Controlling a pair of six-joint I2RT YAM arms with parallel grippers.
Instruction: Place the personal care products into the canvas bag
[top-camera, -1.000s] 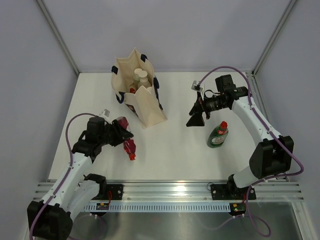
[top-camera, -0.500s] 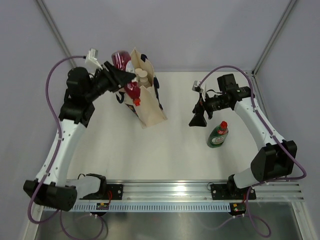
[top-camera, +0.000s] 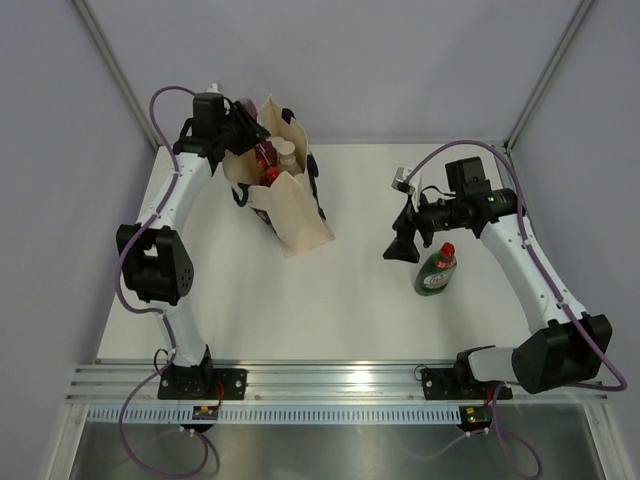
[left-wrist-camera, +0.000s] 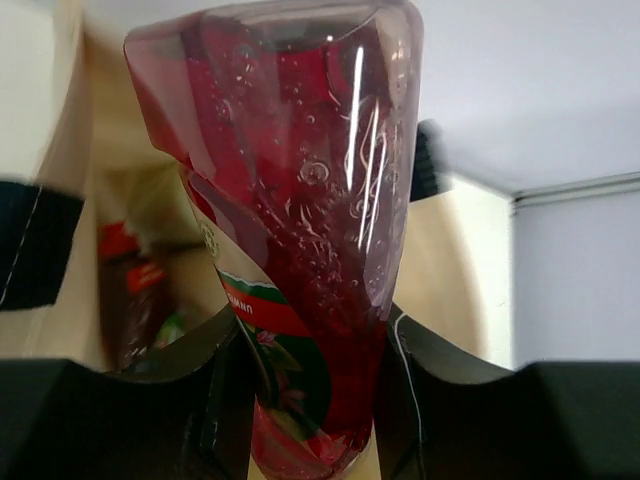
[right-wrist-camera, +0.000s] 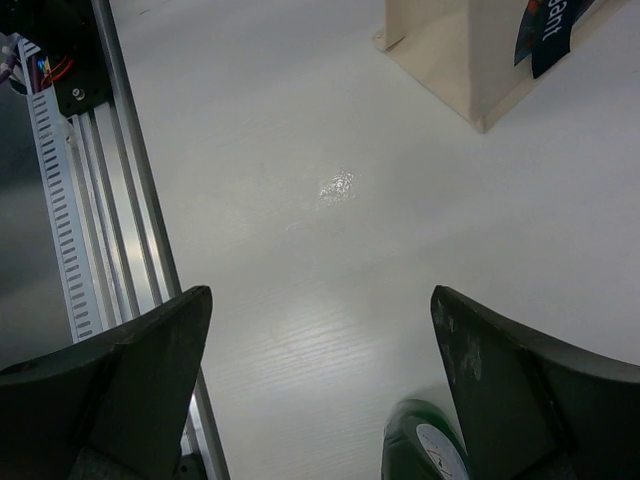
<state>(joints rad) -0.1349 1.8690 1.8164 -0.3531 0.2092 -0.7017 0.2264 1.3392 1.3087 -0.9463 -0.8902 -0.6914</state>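
Top view: the left gripper (top-camera: 253, 143) is clamped on a red bottle (top-camera: 264, 158) at the mouth of the bag (top-camera: 295, 215). The right gripper (top-camera: 404, 246) is spread wide beside a green bottle (top-camera: 436, 271) on the worktop (top-camera: 350, 300). Left wrist: the red bottle is seen pinched above the bag. Right wrist: the green bottle is seen below the wide-spread fingers.
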